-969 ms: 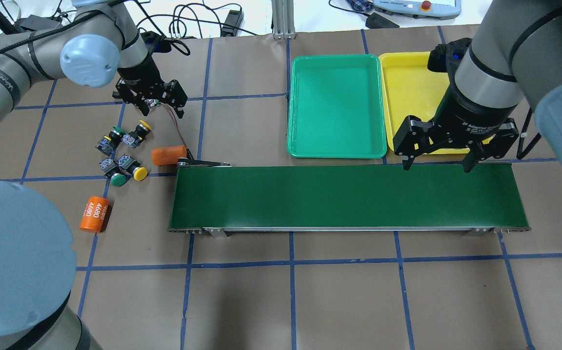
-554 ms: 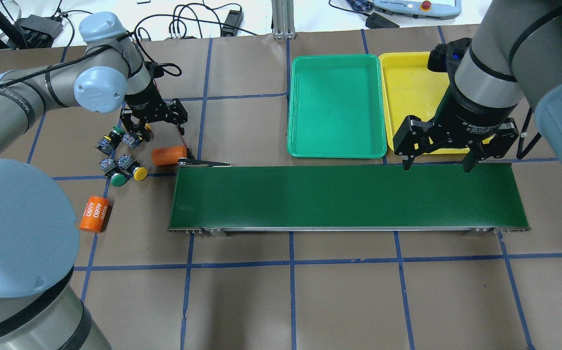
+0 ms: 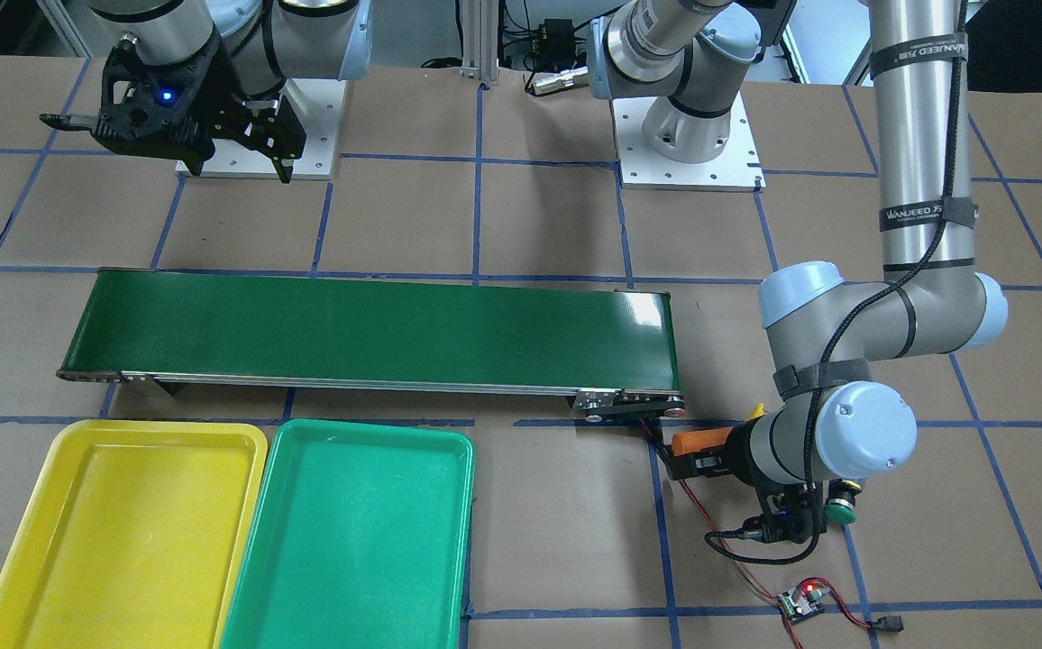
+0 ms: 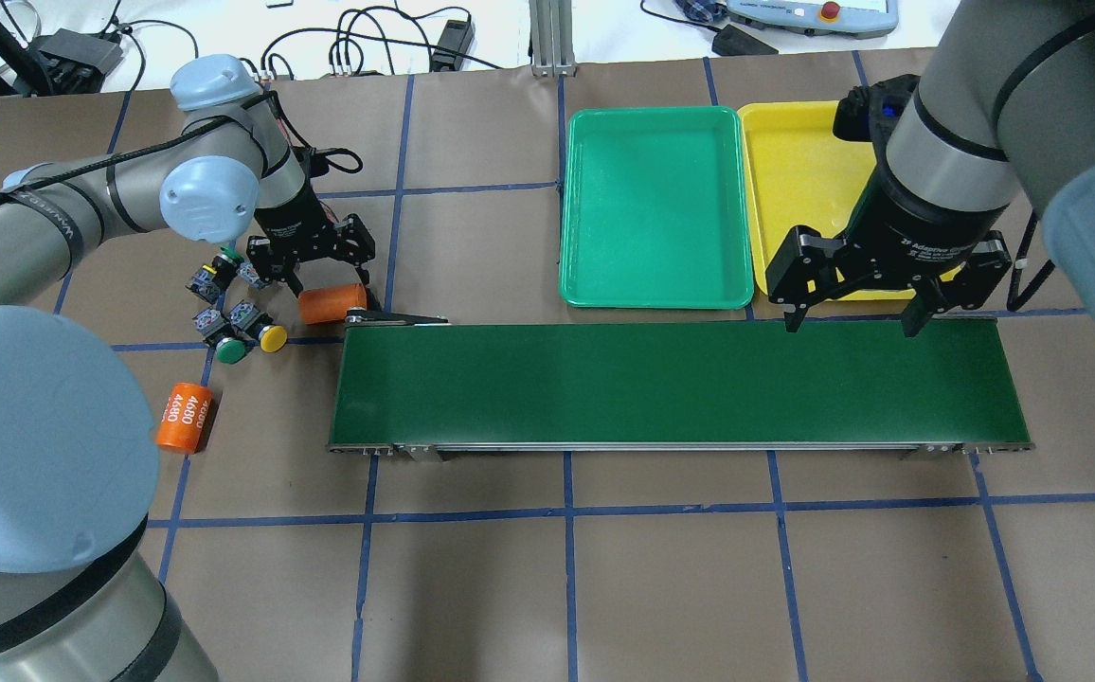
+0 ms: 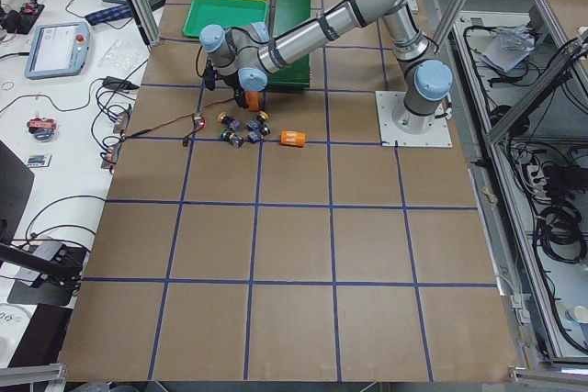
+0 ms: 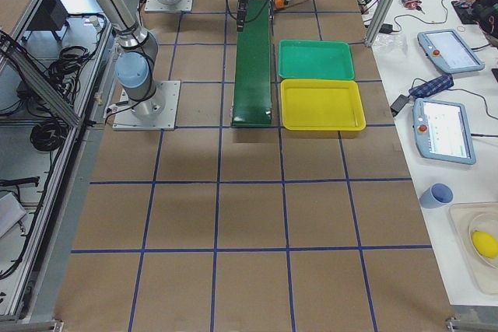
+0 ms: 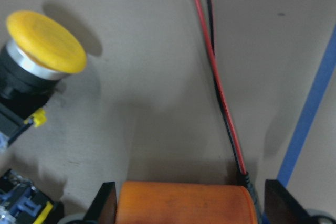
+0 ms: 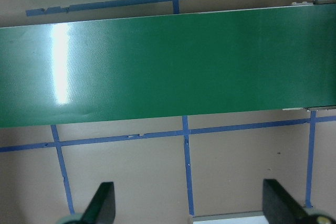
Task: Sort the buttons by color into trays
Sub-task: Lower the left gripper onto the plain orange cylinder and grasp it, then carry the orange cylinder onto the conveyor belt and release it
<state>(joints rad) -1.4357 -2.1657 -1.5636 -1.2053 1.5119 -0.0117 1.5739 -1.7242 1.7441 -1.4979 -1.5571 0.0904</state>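
Four buttons lie in a cluster left of the conveyor. The near pair shows a green cap (image 4: 230,350) and a yellow cap (image 4: 272,338). The far pair shows a green cap (image 4: 228,255) and a body (image 4: 249,273) whose cap is hidden under the gripper. My left gripper (image 4: 325,270) is open and low. In the left wrist view its fingers (image 7: 107,203) straddle an orange cylinder (image 7: 184,203), with a yellow button (image 7: 44,43) off to the side. My right gripper (image 4: 852,317) is open and empty over the conveyor's far right edge. The green tray (image 4: 656,208) and yellow tray (image 4: 794,180) hold nothing.
The dark-green conveyor belt (image 4: 680,384) runs across the middle. An orange cylinder (image 4: 330,303) lies at its left end, and another marked 4680 (image 4: 185,417) lies nearer. A red-and-black wire (image 7: 215,77) runs past the cylinder to a small circuit board (image 3: 800,602).
My left gripper has moved nearer and down, from beyond the buttons to over the orange cylinder beside them. The right arm has not moved.
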